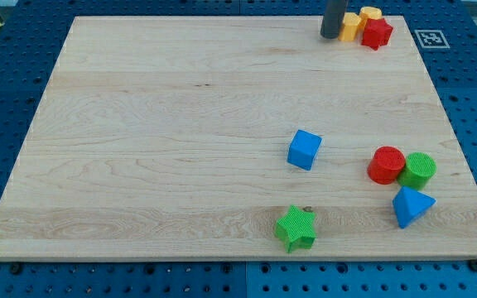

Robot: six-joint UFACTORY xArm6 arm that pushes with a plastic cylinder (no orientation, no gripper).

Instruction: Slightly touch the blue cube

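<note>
The blue cube [304,150] sits on the wooden board [180,141], right of the middle. My tip [330,36] is at the view's top edge, far above the cube, just left of a yellow block [349,26]. The rod rises out of the view. The tip is well apart from the blue cube.
A second yellow block [370,14] and a red star [378,33] crowd the top right corner. A red cylinder [386,165], a green cylinder [418,170] and a blue triangular block [411,206] lie at the right. A green star [296,228] lies near the bottom edge.
</note>
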